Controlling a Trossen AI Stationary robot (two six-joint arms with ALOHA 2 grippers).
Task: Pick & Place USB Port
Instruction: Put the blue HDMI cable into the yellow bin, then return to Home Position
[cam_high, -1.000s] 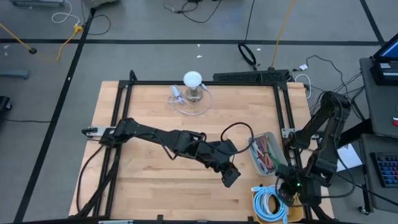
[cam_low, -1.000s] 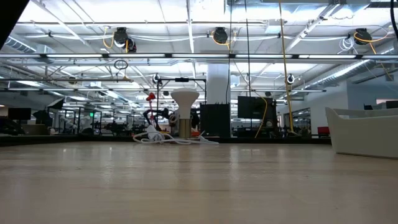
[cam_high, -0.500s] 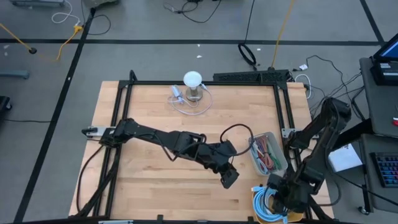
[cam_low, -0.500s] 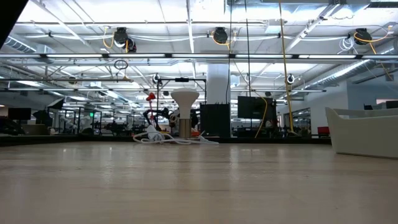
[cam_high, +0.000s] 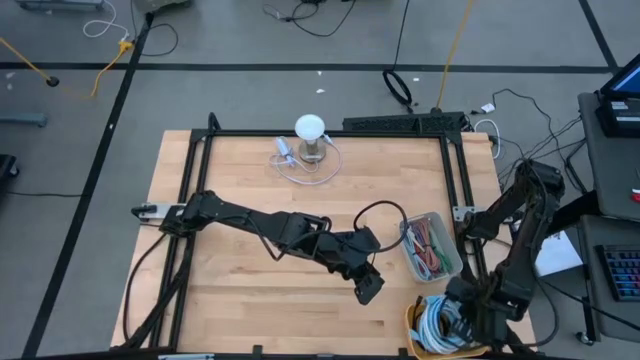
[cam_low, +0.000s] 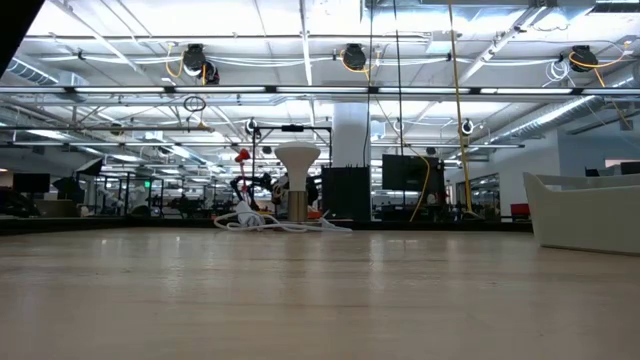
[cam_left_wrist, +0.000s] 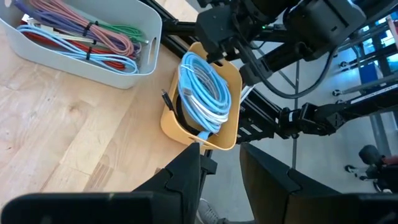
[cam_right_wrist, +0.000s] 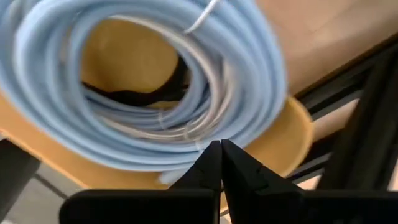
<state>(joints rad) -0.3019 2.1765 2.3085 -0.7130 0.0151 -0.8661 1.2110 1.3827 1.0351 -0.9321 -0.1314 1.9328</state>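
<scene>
A light-blue cable coil (cam_high: 436, 326) lies in a yellow bin (cam_high: 411, 321) at the table's near right corner. The left wrist view shows the coil (cam_left_wrist: 202, 93) propped against that bin's wall (cam_left_wrist: 230, 134). My right gripper (cam_high: 463, 317) hangs over the bin; in its own view the fingers (cam_right_wrist: 221, 149) are shut at the edge of the coil (cam_right_wrist: 124, 134). My left gripper (cam_high: 368, 287) is open (cam_left_wrist: 221, 180) above bare table, left of the bin, and holds nothing. My right gripper comes at the coil from above with its fingers shut, their tips at the edge of the coil's loops (cam_right_wrist: 186, 146). I cannot tell whether they touch or grip a strand.
A grey bin (cam_high: 446, 262) of coloured cable bundles stands just beyond the yellow bin, and it also shows in the left wrist view (cam_left_wrist: 93, 65). A white domed object (cam_high: 310, 128) with a white cord (cam_high: 300, 172) stands near the far edge. Black frame rails edge the table.
My right gripper has moved toward the near edge and down over the yellow bin, first swinging a little left and then back right. The coil looks slightly shifted in the bin. My left arm has kept still.
</scene>
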